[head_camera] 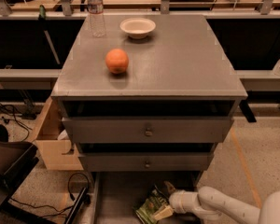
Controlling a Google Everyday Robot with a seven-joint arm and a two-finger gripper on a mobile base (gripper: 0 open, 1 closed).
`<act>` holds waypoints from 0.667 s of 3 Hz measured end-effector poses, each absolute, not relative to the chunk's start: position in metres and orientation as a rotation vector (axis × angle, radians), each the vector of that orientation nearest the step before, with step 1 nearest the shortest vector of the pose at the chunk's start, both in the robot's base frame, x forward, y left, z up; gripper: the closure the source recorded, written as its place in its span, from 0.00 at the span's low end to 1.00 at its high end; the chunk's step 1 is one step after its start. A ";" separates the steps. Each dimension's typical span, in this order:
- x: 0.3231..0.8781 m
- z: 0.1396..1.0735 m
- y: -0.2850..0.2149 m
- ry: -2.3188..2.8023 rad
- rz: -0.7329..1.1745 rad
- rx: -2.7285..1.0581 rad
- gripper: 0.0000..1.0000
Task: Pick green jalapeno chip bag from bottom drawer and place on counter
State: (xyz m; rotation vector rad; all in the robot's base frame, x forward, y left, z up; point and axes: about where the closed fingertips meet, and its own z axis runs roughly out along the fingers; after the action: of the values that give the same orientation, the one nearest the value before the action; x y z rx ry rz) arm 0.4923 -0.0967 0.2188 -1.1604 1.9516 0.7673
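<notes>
Though low and dim at the foot of the grey cabinet, shows the bottom drawer pulled out, with the green jalapeno chip bag lying crumpled on its flat floor, toward the right side. Places the gripper at the bag's right edge, down inside the drawer, close against the crinkled foil. Cannot tell whether it touches, but finds it standing wide open, not closed on anything. Traces the white arm back from there to the lower right corner. Higher up, finds two upper drawers, each with a round knob and a dark gap above its front. Carries on the tabletop an orange left of centre, a white bowl near the back edge and a clear water bottle just left of the bowl, all well apart from the bag below. Sets a cardboard box against the cabinet's left side.
</notes>
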 end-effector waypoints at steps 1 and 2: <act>0.497 0.183 -0.096 1.995 0.750 -1.169 0.00; 0.499 0.156 -0.091 2.037 0.738 -1.162 0.00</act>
State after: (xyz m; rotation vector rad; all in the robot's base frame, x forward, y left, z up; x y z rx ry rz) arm 0.4992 -0.0911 0.1557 -1.1618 2.0371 0.7378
